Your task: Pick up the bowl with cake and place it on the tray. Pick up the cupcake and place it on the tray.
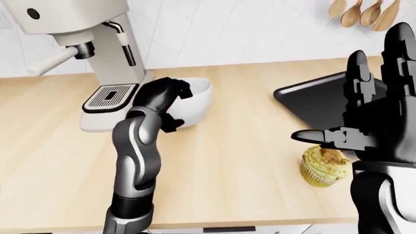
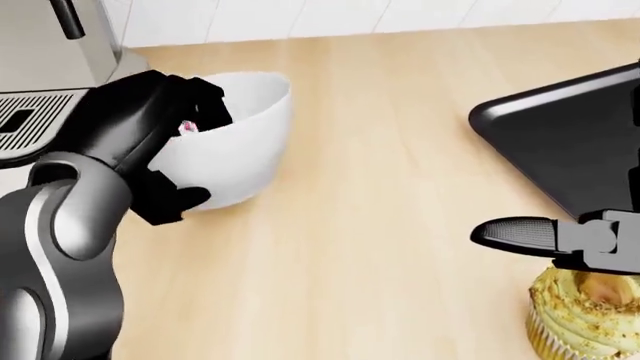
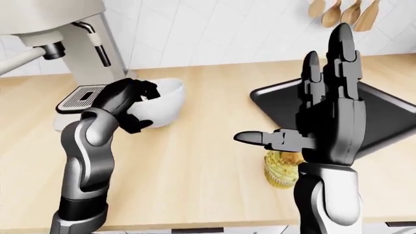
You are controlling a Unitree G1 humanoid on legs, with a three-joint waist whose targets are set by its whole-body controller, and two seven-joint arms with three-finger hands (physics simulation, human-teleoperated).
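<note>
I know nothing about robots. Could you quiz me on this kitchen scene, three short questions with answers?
1. True or false: the tray already holds the bowl.
2. Which robot hand grips the bowl's rim: A left, B right?
3. Fill in: the cupcake sits on the ____.

Key: 1 false, the bowl stands on the counter beside the coffee machine. 2 A; the right robot hand is spread open above the cupcake. 3 counter.

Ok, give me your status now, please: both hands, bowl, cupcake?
Left robot hand shut on white bowl rim. Right robot hand open, above cupcake. Both off black tray; path unobstructed.
</note>
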